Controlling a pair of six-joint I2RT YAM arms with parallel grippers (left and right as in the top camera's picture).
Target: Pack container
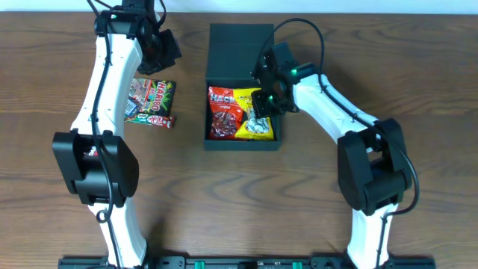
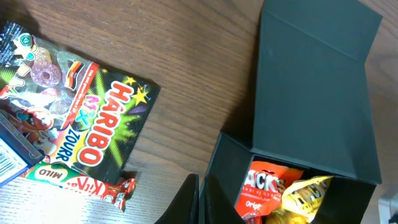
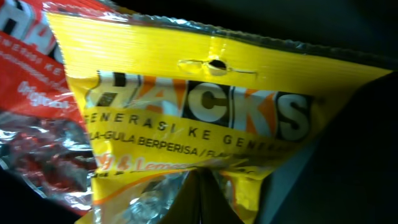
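The dark container (image 1: 243,143) stands open at mid-table, its lid (image 1: 239,52) raised at the back. Inside lie a red Hacks bag (image 1: 222,112) and a yellow Hacks bag (image 1: 250,123). My right gripper (image 1: 265,103) is down inside the container; in the right wrist view its fingers (image 3: 200,190) are shut on the yellow bag (image 3: 205,106), with the red bag (image 3: 37,124) to its left. My left gripper (image 1: 160,48) is shut and empty above the table left of the container, and its fingers also show in the left wrist view (image 2: 200,202).
A Haribo bag (image 1: 153,95) and a KitKat bar (image 1: 158,120) lie on the table left of the container. The left wrist view also shows the Haribo bag (image 2: 93,124), the KitKat bar (image 2: 99,186), a Milo packet (image 2: 46,173) and a blue packet (image 2: 12,149).
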